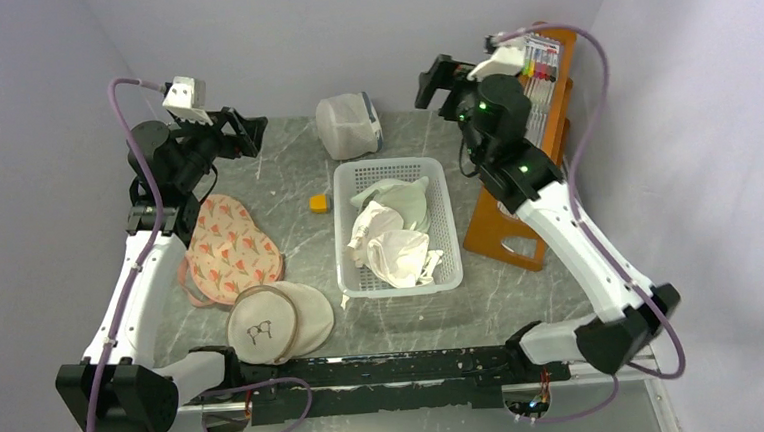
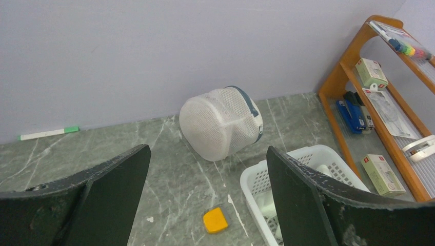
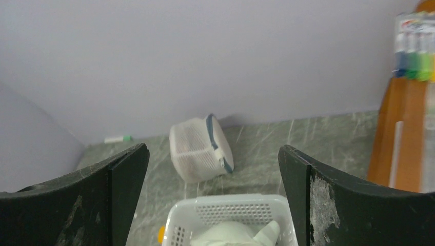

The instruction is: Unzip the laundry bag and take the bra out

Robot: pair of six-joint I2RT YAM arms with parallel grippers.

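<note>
The laundry bag (image 1: 348, 125), a white mesh drum with a grey-blue zipper band, lies on its side at the back of the table near the wall. It also shows in the left wrist view (image 2: 220, 123) and in the right wrist view (image 3: 200, 148), with the zipper band looking shut. The bra is hidden; no pink shows through the mesh. My left gripper (image 1: 248, 134) is open and empty, raised to the bag's left (image 2: 206, 148). My right gripper (image 1: 435, 82) is open and empty, raised to the bag's right (image 3: 212, 147). Neither touches the bag.
A white basket (image 1: 341, 249) with white and pale-green garments stands in front of the bag. A small orange block (image 1: 318, 203) lies left of it. A flowered pad (image 1: 227, 243) and a beige glasses-print pouch (image 1: 262, 327) lie front left. A wooden shelf (image 1: 552, 115) stands right.
</note>
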